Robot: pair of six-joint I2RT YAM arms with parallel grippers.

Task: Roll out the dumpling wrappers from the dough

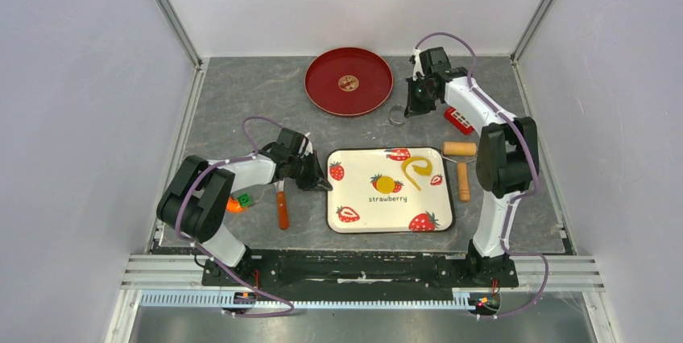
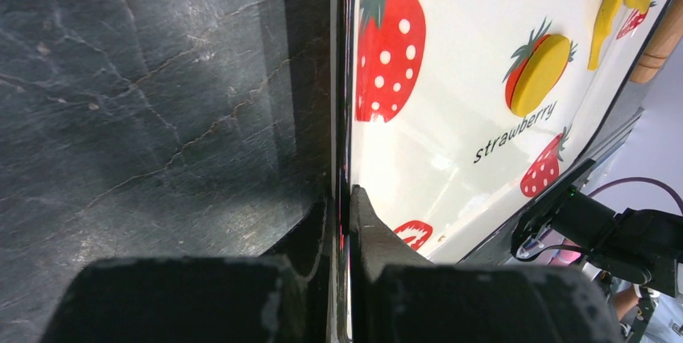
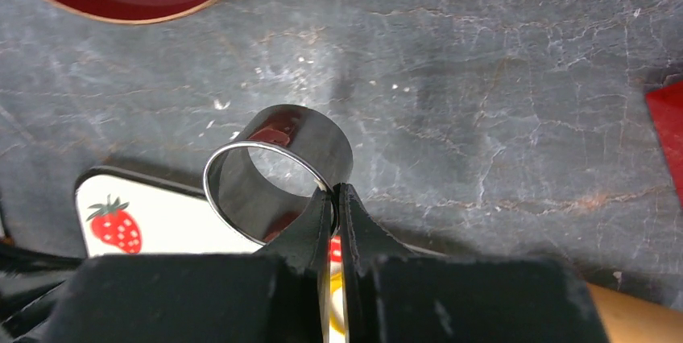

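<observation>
The left end effector (image 1: 319, 176) is seen closed on the left rim of the strawberry-printed tray (image 1: 364, 208), which lies on the grey worktop (image 1: 258, 93). In the left wrist view its fingers (image 2: 366, 226) are pressed narrowly together, with the tray's edge pinched between them. The right end effector (image 1: 414, 106) is held above the worktop between the red plate (image 1: 322, 97) and the tray. It is clamped on the wall of a metal ring cutter (image 3: 278, 167), one finger inside the ring and one outside.

A gold emblem (image 1: 348, 82), small and round, is seen printed at the centre of the red plate at the far side of the worktop. On the tray a yellow round piece (image 1: 385, 184) is found beside the word "strawberry", and a curled yellow dough strip (image 1: 419, 171) is laid near the tray's far right corner. A wooden rolling pin (image 1: 461, 167) is placed just right of the tray, and a knife with an orange handle (image 1: 282, 208) just left of it.
</observation>
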